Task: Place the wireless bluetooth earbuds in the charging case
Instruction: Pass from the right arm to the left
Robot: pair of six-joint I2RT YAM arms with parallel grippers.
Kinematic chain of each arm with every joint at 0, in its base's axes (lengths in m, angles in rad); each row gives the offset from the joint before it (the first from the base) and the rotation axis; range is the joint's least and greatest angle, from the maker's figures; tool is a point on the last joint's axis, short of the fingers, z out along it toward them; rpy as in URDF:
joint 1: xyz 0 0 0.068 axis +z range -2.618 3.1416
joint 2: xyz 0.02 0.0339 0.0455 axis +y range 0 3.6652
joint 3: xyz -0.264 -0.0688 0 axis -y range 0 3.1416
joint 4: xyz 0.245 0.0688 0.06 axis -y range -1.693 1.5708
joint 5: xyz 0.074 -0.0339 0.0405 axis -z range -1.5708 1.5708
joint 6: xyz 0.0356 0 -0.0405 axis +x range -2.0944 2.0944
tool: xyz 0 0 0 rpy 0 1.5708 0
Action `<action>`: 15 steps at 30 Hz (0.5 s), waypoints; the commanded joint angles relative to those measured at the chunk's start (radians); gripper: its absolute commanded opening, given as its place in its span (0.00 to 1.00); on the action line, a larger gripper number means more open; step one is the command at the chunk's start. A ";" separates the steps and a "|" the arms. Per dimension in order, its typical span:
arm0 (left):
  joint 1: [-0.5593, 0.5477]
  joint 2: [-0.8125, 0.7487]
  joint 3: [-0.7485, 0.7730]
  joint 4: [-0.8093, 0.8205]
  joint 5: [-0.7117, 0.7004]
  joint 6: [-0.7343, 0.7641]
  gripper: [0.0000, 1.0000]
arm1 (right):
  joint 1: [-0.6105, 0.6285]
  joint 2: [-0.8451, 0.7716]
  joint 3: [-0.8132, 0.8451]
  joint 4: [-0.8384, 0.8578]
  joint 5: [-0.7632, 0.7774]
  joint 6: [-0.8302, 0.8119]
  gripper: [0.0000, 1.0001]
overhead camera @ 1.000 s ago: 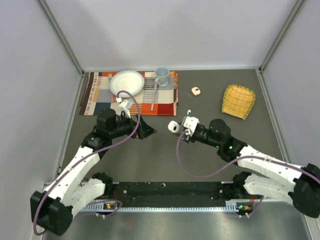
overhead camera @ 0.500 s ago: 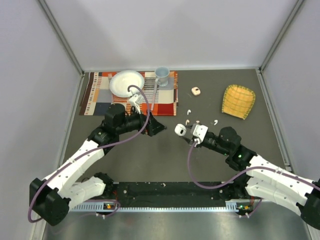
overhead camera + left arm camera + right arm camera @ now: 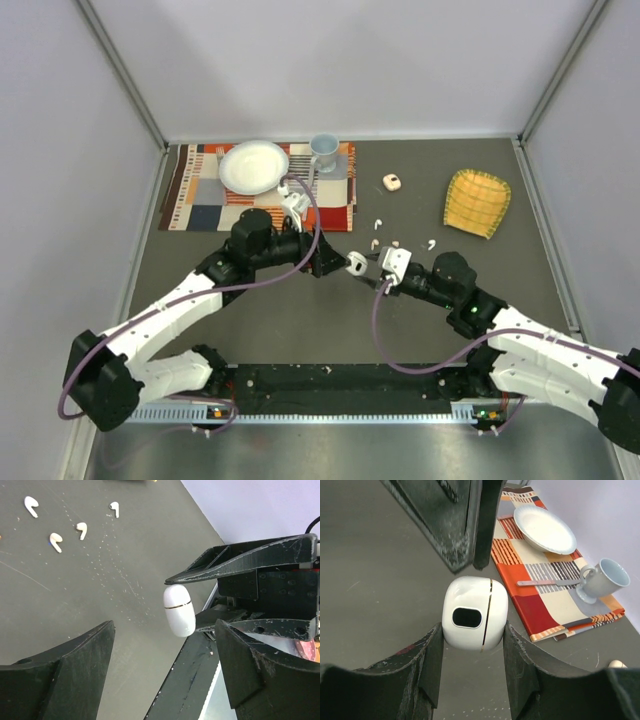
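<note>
A white rounded charging case (image 3: 475,612) with a thin gold seam hangs above the table, and my right gripper (image 3: 472,631) is shut on its sides. From above, the charging case (image 3: 357,263) sits between the two arms. My left gripper (image 3: 330,262) is open, its tips just left of the case. In the left wrist view the case (image 3: 179,611) lies ahead of the left gripper (image 3: 165,680), with nothing between the jaws. Several white earbuds (image 3: 55,541) lie loose on the table behind the case, also visible from above as earbuds (image 3: 396,242).
A striped placemat (image 3: 205,195) at the back left carries a white plate (image 3: 253,166), a grey cup (image 3: 323,150) and a knife (image 3: 309,187). A second small case (image 3: 392,181) and a yellow checked cloth (image 3: 477,202) sit at the back right.
My left gripper has swung right, up to the held case, jaws a little narrower. The right arm drew back toward me with the case, uncovering the earbuds.
</note>
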 commanded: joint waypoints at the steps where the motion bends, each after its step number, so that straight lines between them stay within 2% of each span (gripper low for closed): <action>1: -0.033 0.030 0.046 0.079 -0.015 0.019 0.85 | 0.010 -0.003 0.028 0.071 -0.032 0.025 0.00; 15: -0.085 0.147 0.132 0.030 -0.003 0.086 0.60 | 0.010 0.006 0.014 0.072 -0.007 0.013 0.00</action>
